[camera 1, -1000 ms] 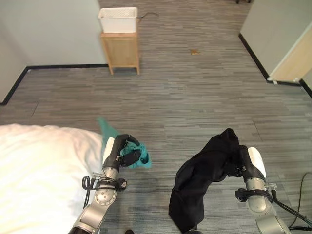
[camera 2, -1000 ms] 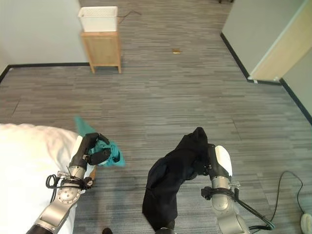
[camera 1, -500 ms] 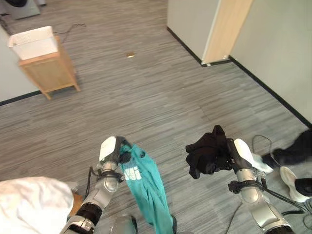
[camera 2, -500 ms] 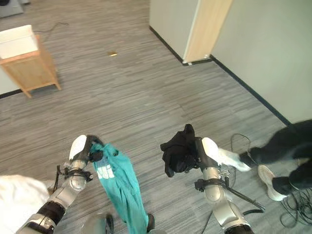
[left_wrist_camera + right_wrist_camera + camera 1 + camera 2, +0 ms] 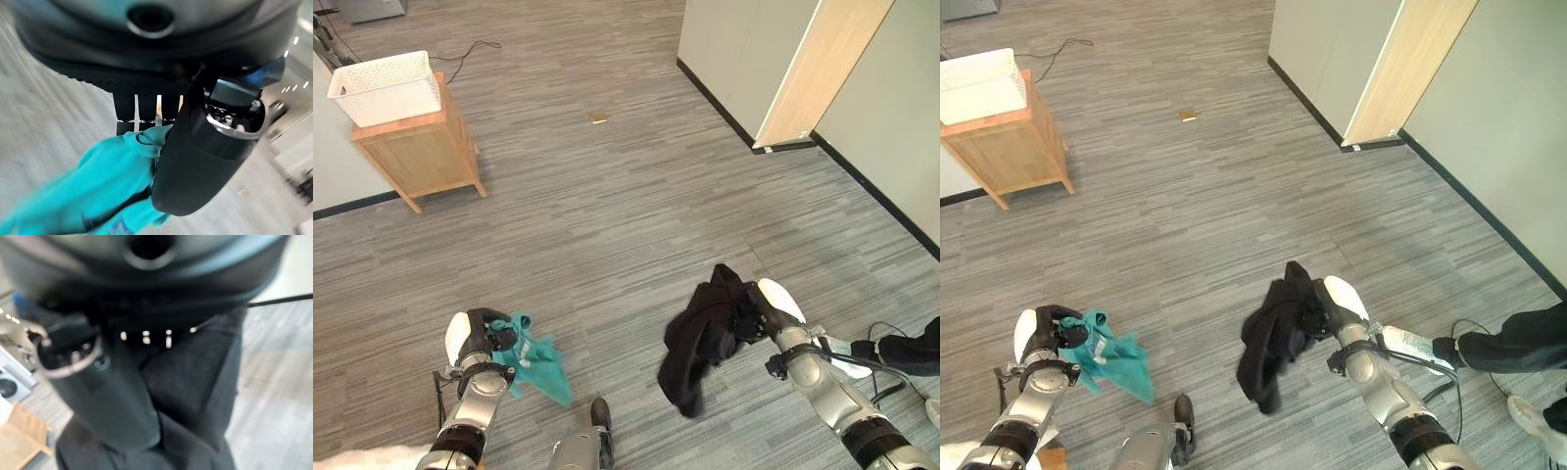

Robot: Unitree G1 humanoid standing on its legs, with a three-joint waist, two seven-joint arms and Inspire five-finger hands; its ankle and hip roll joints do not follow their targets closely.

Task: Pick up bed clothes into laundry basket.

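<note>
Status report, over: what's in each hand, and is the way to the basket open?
Left hand shut on teal garment. Right hand shut on black garment. White laundry basket on wooden stand, far left. Bare floor between.

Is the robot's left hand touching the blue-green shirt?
Touching. In the left wrist view the left hand has its thumb and fingers closed on the teal shirt, and the left eye view shows the shirt hanging from that hand.
</note>
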